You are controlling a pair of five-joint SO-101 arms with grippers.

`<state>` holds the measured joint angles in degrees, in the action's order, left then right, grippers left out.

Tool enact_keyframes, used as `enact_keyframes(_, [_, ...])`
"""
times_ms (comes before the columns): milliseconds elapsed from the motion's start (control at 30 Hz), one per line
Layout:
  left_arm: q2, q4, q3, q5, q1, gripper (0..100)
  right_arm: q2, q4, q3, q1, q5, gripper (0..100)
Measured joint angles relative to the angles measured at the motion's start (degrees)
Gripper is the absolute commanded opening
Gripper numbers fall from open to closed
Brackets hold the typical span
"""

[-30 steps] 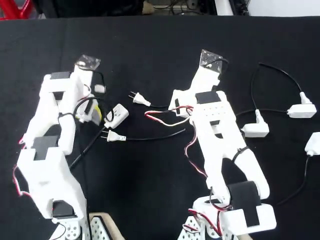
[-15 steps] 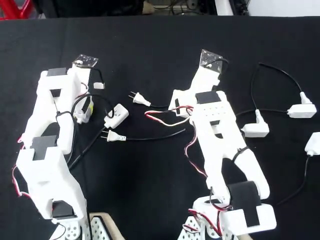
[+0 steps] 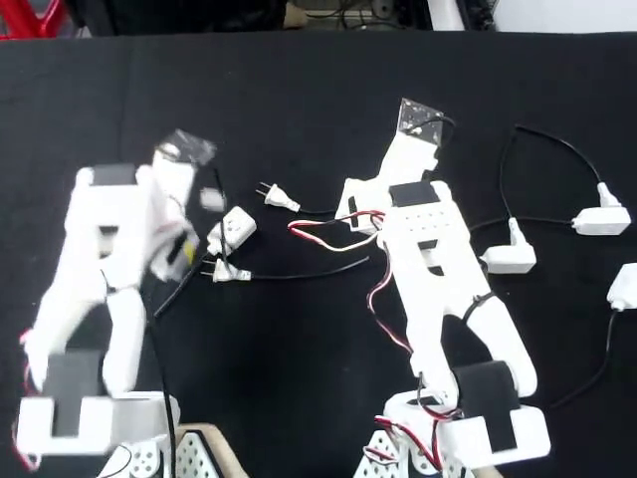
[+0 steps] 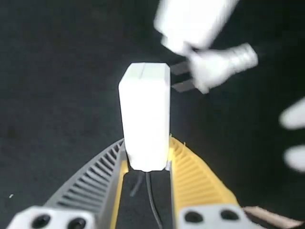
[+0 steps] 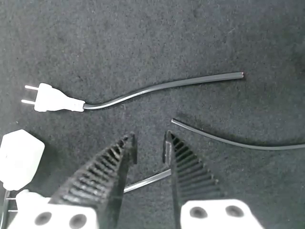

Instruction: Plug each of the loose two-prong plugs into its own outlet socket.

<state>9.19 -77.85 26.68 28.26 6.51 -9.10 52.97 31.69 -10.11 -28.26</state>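
Observation:
In the left wrist view my left gripper (image 4: 145, 143) is shut on a white outlet socket (image 4: 144, 114) whose cord runs back between the fingers. Just beyond it lies a loose two-prong plug (image 4: 219, 64), prongs towards the socket, apart from it. A second socket (image 4: 193, 21) lies past that. From above, this plug (image 3: 225, 271) and the second socket (image 3: 232, 229) lie beside the blurred left arm (image 3: 114, 249). Another loose plug (image 3: 280, 198) lies farther back. My right gripper (image 5: 148, 140) hangs open over the cloth near that plug (image 5: 50, 101).
Black cloth covers the table (image 3: 299, 90). Three more white socket blocks with black cords lie at the right: (image 3: 602, 219), (image 3: 510, 259), (image 3: 624, 287). Loose cable ends (image 5: 209, 78) cross the cloth under the right arm (image 3: 438, 259).
The left arm swung nearer, carrying its socket towards the near plug. The right arm and both loose plugs stayed put.

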Motion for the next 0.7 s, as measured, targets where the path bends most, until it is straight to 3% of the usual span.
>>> enact_keyframes(267, [18.9,3.69,20.31,5.01,-6.15,3,0.0,0.0,0.0,0.0,0.0,9.9])
enact_keyframes(500, [24.7,6.24,31.21,13.36,-11.16,4,0.0,0.0,0.0,0.0,0.0,9.9])
enact_keyframes(700, [25.14,7.91,31.74,13.71,-11.16,23,0.0,0.0,0.0,0.0,0.0,9.9])
